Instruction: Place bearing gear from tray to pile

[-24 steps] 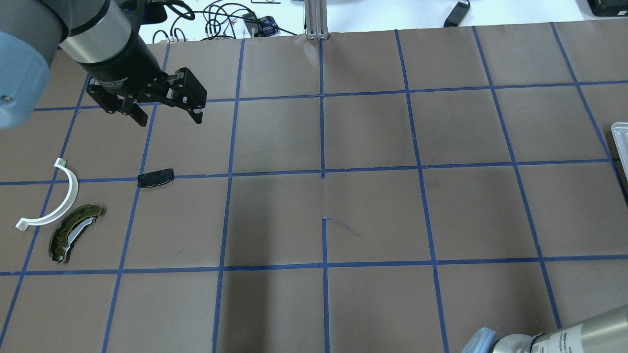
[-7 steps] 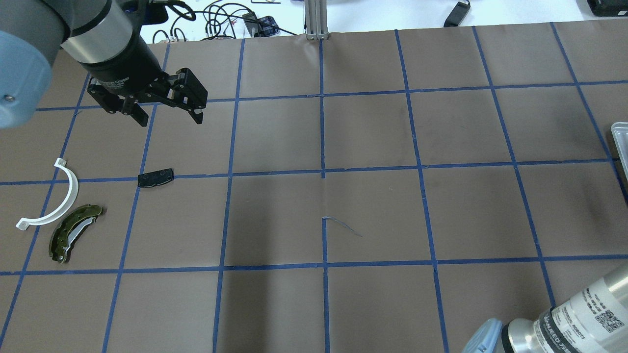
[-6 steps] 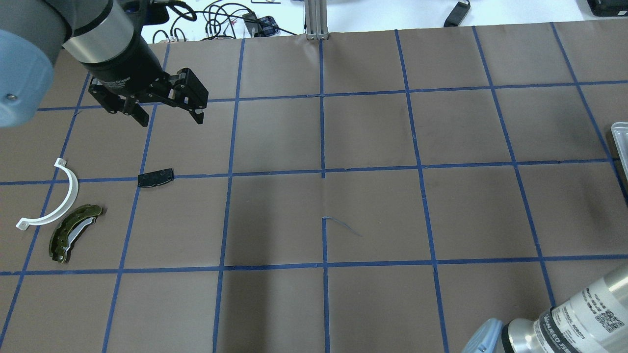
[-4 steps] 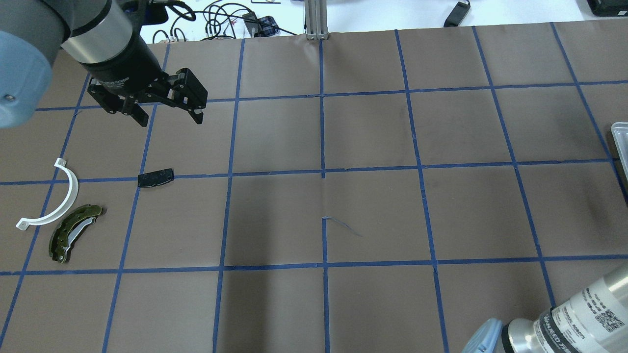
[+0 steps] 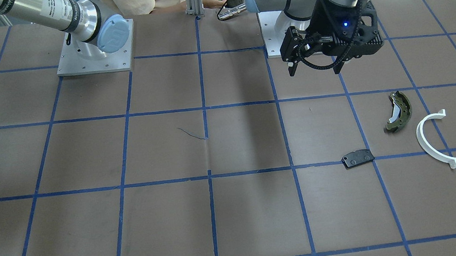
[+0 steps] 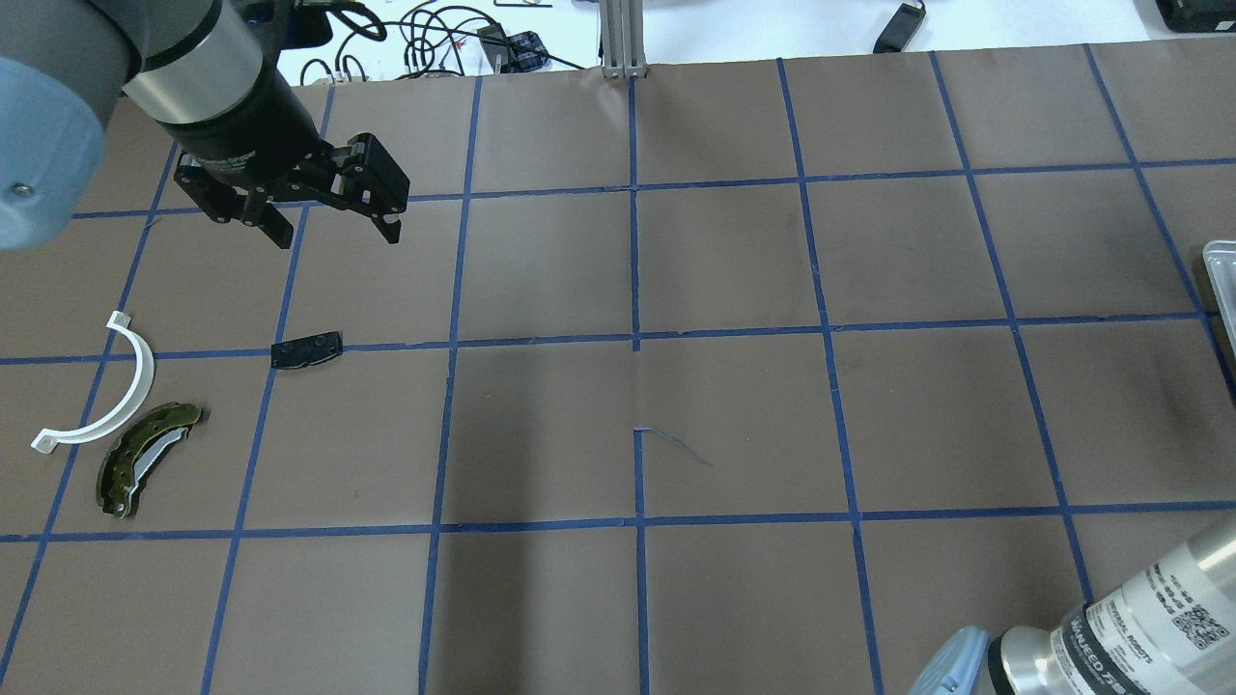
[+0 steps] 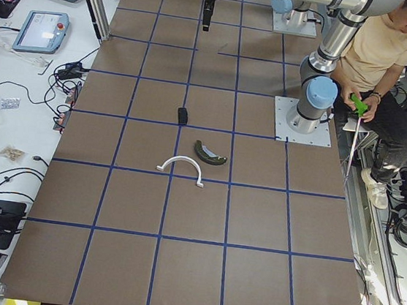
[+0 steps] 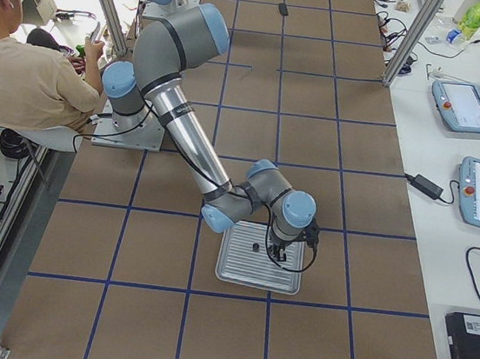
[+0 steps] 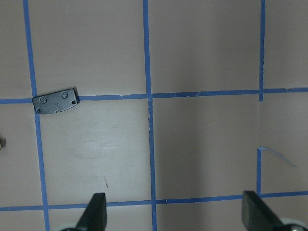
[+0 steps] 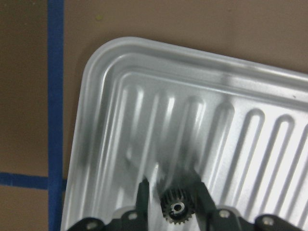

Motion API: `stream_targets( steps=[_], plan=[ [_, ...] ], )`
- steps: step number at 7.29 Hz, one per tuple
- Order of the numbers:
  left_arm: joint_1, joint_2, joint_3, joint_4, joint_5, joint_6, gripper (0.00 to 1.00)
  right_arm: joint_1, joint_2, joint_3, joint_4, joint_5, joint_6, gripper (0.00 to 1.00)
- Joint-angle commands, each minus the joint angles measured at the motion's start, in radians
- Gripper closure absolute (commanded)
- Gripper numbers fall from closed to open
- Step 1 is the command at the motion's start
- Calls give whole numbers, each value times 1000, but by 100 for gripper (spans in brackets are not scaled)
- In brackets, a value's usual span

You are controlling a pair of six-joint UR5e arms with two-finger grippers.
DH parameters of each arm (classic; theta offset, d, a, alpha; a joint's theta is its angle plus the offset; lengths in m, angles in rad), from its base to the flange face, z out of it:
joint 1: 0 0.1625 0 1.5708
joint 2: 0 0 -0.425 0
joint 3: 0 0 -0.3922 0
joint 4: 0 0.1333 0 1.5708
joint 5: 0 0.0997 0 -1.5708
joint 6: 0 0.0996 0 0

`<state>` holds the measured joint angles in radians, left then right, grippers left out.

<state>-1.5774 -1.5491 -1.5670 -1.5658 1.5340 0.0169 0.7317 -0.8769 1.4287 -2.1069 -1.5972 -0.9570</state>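
Observation:
The bearing gear, small, dark and toothed, lies on the ribbed silver tray near its corner. My right gripper stands over the tray with its fingers closing on both sides of the gear. The pile lies far off on my left: an olive brake shoe, a white half-ring and a black plate. My left gripper hangs open and empty above the table, beyond the black plate.
The tray sits at the table's far right end, and only its edge shows in the overhead view. The brown mat carries a blue tape grid. A person sits behind the robot bases. A metal post stands at the far table edge.
My right arm's forearm came further into the overhead view's lower right corner, then held still for the last second. My left arm and the pile have not moved.

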Motion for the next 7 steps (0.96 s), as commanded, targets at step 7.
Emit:
stream_targets(
  steps=[7],
  plan=[
    [-1,1,-2,1,0,-2,0,136,-189,16,226,11,152,100]
  ],
)
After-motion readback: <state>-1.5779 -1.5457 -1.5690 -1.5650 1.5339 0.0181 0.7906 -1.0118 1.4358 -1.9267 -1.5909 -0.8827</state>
